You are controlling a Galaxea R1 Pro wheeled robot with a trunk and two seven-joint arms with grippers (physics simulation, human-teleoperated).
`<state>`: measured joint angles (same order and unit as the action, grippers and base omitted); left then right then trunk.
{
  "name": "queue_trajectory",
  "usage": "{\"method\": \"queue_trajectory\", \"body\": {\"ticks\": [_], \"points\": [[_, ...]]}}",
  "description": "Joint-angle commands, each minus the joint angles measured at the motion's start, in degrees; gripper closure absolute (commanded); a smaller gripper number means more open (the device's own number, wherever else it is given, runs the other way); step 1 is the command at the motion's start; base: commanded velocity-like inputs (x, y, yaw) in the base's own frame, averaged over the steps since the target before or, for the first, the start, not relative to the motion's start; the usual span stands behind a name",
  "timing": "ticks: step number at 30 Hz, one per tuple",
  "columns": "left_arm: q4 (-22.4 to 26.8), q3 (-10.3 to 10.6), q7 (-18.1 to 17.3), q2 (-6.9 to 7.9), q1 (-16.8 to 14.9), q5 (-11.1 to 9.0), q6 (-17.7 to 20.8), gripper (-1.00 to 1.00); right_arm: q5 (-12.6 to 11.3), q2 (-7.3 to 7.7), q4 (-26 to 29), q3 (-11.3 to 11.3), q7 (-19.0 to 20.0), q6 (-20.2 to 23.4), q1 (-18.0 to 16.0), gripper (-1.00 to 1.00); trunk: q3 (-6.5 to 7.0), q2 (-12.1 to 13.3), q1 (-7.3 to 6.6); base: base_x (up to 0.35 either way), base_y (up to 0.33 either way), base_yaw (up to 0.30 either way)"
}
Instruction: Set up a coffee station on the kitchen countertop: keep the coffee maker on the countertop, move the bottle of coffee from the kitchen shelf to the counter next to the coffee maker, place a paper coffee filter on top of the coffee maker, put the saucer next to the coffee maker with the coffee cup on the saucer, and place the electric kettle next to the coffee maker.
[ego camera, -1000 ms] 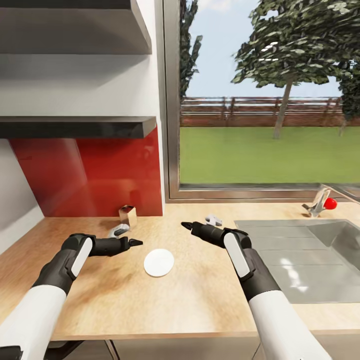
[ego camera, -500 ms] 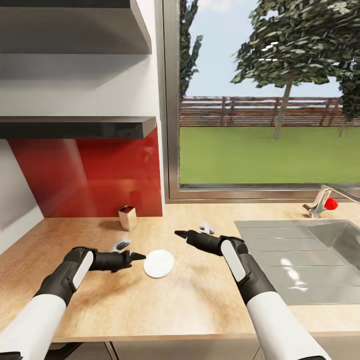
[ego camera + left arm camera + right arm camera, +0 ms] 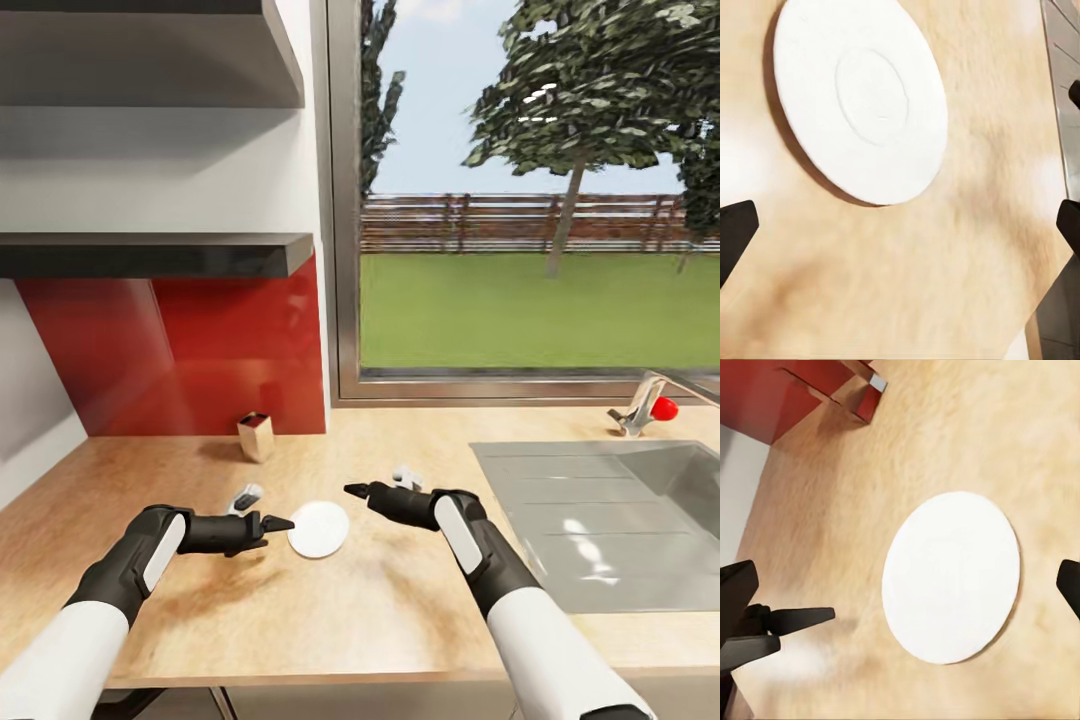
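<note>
The saucer [image 3: 318, 528] is a flat round white plate lying on the tan countertop [image 3: 380, 600] in front of me. It also shows in the left wrist view [image 3: 862, 97] and the right wrist view [image 3: 951, 577]. My left gripper [image 3: 272, 523] is low over the counter just left of the saucer's rim, open, with its fingertips [image 3: 735, 229] spread wide and nothing between them. My right gripper [image 3: 358, 490] hovers just behind and right of the saucer, also open and empty, fingertips [image 3: 736, 585] far apart. The coffee maker, bottle of coffee, filter, cup and kettle are out of view.
A small wooden box [image 3: 256, 436] stands by the red backsplash [image 3: 190, 350]. An inset steel sink [image 3: 600, 520] lies at the right, its tap [image 3: 638, 408] with a red knob behind it. Dark wall shelves [image 3: 150, 255] hang above left; a window fills the back.
Both arms have come down and toward the front. The left gripper moved right up to the saucer's left rim; the right gripper moved left, nearer the saucer. The saucer has not moved.
</note>
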<state>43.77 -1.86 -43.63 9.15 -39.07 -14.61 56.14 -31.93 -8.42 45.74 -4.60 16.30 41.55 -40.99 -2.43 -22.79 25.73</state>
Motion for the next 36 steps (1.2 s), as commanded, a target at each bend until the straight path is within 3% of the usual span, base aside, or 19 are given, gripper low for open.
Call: {"method": "queue_trajectory", "body": {"ticks": [1,21,36], "points": [[0.0,-0.09,-0.3,-0.01,-0.05,0.19,0.2,-1.0,0.12,-0.03,-0.08,0.04,0.16,0.22,-0.05,-1.0,-0.14,-0.13,0.05,0.144,0.119,0.0],[-0.09,0.49,-0.31,-0.35,0.02,0.37,0.02,-1.0,0.12,-0.85,-4.17,0.1,0.22,0.15,-0.05,-1.0,-0.14,-0.13,0.05,0.142,0.072,0.0],[-0.23,0.9,-0.31,-0.7,2.99,0.28,0.19,-1.0,0.04,-0.97,-7.42,0.03,0.22,0.12,-0.05,-1.0,-0.14,-0.13,0.05,0.038,0.0,0.0]]}}
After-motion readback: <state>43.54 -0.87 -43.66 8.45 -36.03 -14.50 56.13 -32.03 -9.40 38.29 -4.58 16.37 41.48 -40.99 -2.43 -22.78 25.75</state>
